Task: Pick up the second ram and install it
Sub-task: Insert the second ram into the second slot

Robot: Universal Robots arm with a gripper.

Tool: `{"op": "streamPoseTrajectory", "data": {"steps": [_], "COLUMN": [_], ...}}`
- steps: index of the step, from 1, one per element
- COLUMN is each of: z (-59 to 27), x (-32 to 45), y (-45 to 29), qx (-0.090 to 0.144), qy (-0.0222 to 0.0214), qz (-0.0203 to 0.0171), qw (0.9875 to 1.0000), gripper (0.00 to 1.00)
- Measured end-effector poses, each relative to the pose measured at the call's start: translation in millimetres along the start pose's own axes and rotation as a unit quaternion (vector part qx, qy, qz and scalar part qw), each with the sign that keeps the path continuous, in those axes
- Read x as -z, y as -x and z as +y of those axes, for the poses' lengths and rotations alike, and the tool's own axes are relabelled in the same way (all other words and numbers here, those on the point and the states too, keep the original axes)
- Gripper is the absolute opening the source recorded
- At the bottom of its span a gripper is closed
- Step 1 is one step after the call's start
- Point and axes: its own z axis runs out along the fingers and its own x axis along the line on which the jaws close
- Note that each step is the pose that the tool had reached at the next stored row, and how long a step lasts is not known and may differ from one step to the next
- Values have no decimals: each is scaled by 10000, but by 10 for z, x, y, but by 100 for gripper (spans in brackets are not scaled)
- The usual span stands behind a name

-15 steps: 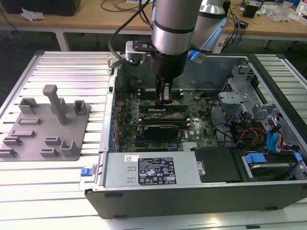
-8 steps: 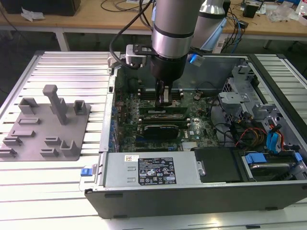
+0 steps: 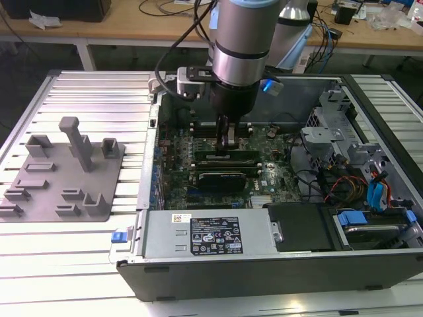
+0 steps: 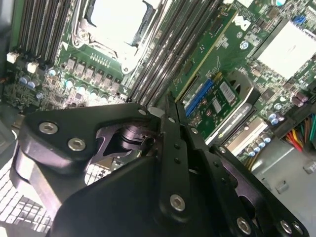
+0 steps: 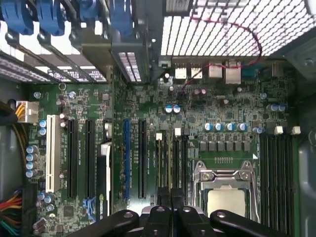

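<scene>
Deep inside the open computer case (image 3: pixel 264 281), with the gripper (image 3: pixel 228 142) low over the green motherboard (image 5: pixel 148 106). Shut tight in both wrist views, black bolted fingers (image 4: pixel 174 148) meeting with no gap to be seen.

Running straight out from the fingertips in the first wrist view: the second ram (image 5: pixel 170 165), edge-on, a thin green-yellow strip upright among the long black memory slots (image 5: pixel 183 163). Impossible to tell whether pinched between the tips or merely pressed from above.

Crowded on every side. Just beside that slot bank, the processor socket (image 5: pixel 224 197), with its bright steel frame and dull square lid. On the other side, a rank of long expansion slots, mostly black (image 5: pixel 89 158), one blue (image 5: pixel 124 158), one white (image 5: pixel 51 153). Beyond the slot ends, a row of small round capacitors (image 5: pixel 224 127) with shiny tops. Further off, the perforated rear wall (image 5: pixel 222 24) with a thin red wire (image 5: pixel 242 34) looped across it, plus blue plastic card retainers (image 5: pixel 49 15). In the second wrist view, near the fingers, a short green expansion card (image 4: pixel 217 98) standing in its slot.

In the exterior view, a silver power-supply box (image 3: pixel 205 234) along the near wall and a grey sheet-metal drive cage (image 3: pixel 327 135) toward the exterior view's right. Outside the case, toward the exterior view's left, a matte grey plastic holder tray (image 3: pixel 63 198) with upright posts on a ribbed aluminium table (image 3: pixel 92 92), well apart from the gripper.
</scene>
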Motion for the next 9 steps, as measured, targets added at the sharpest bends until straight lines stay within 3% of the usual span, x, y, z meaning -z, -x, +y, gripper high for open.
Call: {"op": "streamPoseTrajectory", "data": {"steps": [9], "z": [-48], "x": [-52], "y": [0], "qx": [0], "qy": [0], "qz": [0], "qw": [10000], "gripper": [9]}}
